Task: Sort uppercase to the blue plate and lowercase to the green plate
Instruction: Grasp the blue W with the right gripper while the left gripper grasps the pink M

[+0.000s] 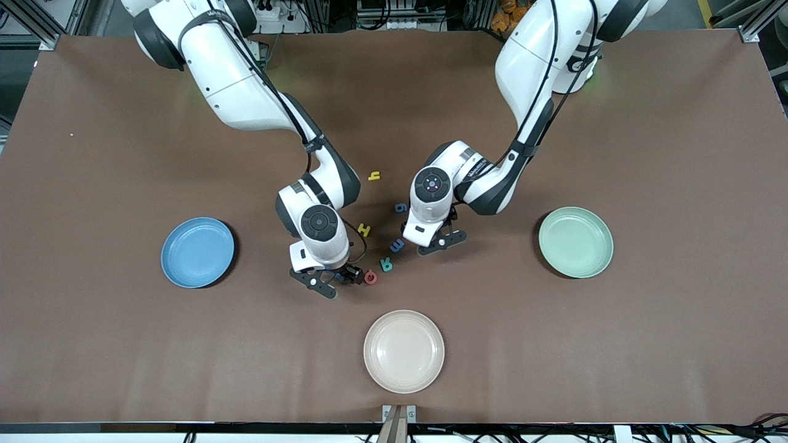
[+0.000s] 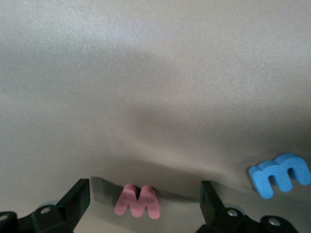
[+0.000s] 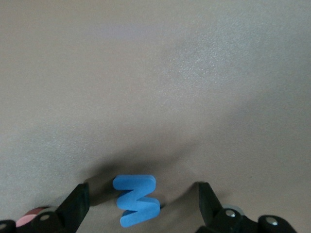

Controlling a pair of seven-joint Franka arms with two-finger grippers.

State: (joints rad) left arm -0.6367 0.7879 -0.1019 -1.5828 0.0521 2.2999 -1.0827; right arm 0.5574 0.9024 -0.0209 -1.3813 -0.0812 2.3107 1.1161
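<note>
Sitting bare, your blue plate (image 1: 197,252) and green plate (image 1: 576,242) hold no letters, while both tools, left (image 1: 441,241) and right (image 1: 326,282), hang spread over the table (image 1: 677,154).

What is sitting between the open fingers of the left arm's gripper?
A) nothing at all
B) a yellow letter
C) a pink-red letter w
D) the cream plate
C: the left wrist view shows the pink-red letter w lying on the table between the spread fingers of the left gripper, with a blue m off to one side.
</note>
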